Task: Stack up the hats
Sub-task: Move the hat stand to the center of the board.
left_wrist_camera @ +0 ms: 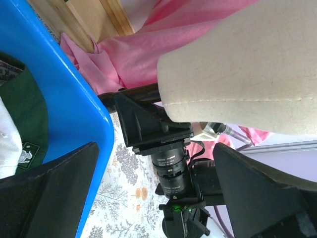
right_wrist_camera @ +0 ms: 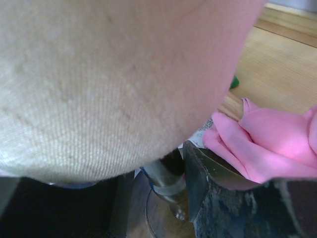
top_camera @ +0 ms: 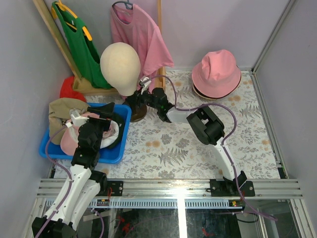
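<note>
The left gripper [top_camera: 105, 119] hovers over the blue bin [top_camera: 125, 124], jaws spread wide and holding nothing. It is probably poised to pick from the 3 caps lying there overlapping: the tan cap [top_camera: 62, 109], the pink cap [top_camera: 67, 140] and the dark green cap [left_wrist_camera: 30, 119]. Further in, the right gripper [top_camera: 143, 89] reaches under the mannequin head [top_camera: 120, 62], close to its stand [right_wrist_camera: 166, 193]. Whether it clasps anything I cannot tell. At the far right the pink bucket hat [top_camera: 216, 72] sits on the table [top_camera: 163, 148], likely where the stack goes.

caps [top_camera: 67, 141] in bin [top_camera: 125, 126], left | bucket hat [top_camera: 216, 74] far right
</note>
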